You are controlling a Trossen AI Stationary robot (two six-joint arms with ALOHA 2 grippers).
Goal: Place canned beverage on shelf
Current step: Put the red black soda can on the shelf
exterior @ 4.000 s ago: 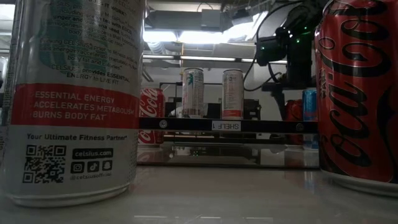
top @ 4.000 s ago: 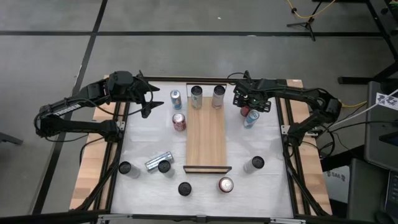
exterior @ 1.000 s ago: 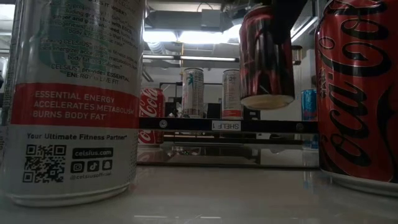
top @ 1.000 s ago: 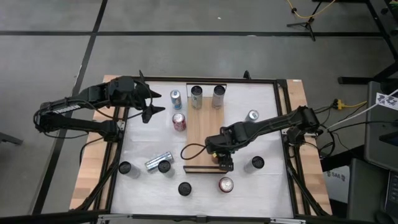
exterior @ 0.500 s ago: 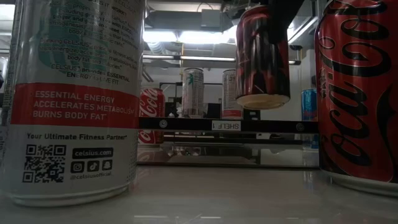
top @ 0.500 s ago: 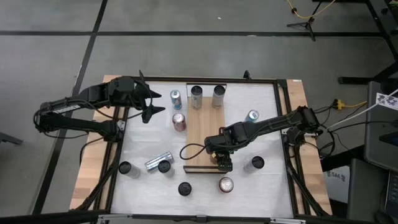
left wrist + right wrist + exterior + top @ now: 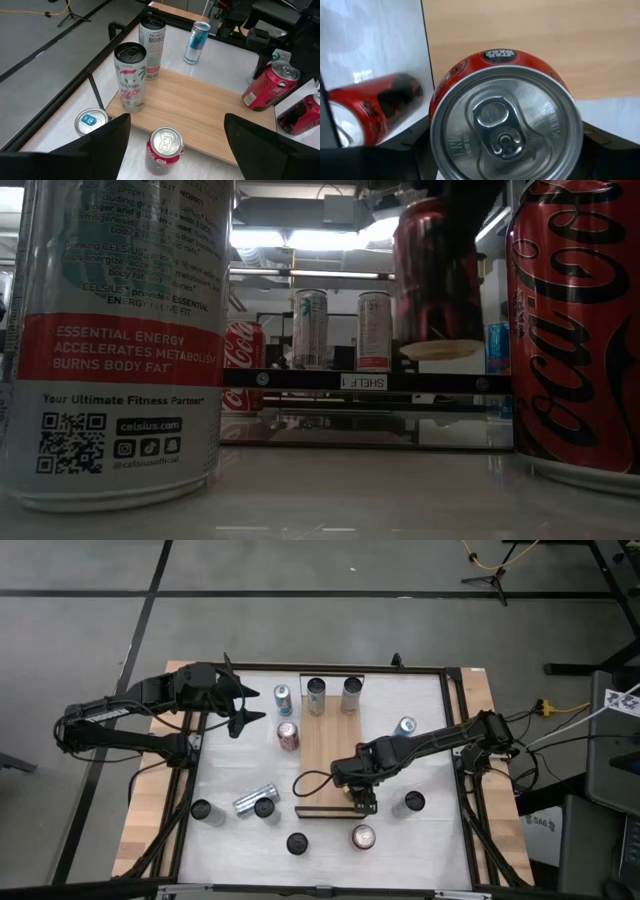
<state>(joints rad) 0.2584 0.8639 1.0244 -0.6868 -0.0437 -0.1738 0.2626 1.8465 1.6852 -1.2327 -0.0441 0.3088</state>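
The shelf [image 7: 330,755] is a light-brown plank in the middle of the table. Two tall cans [image 7: 316,695] [image 7: 351,693] stand at its far end. My right gripper [image 7: 360,798] is shut on a red beverage can [image 7: 435,280] over the shelf's near right corner, just behind the dark lip [image 7: 360,381]. In the right wrist view the can's silver top [image 7: 505,125] fills the space between the fingers. My left gripper [image 7: 245,705] waits open and empty at the far left, with a red cola can [image 7: 165,150] in front of it. My right gripper pinches the red can's side wall just under the top rim [image 7: 434,107] between its two fingers, one on each opposite side. The fingers [image 7: 600,145] come from above, pointing down. The can hangs about upright, its base [image 7: 437,350] clear of the shelf.
Loose cans stand around the shelf: a red one [image 7: 288,735] and a blue one [image 7: 283,698] at its left, a blue one [image 7: 406,726] at its right, and several near the front edge [image 7: 297,843] [image 7: 362,836] [image 7: 410,803]. A silver can [image 7: 250,800] lies on its side. Black frame rails [image 7: 462,770] border the table.
The red can has rocked under my right gripper. Its lower end swung a little toward the table's left and then right. It now hangs nearer to upright, with its base slightly lower over the shelf's near end.
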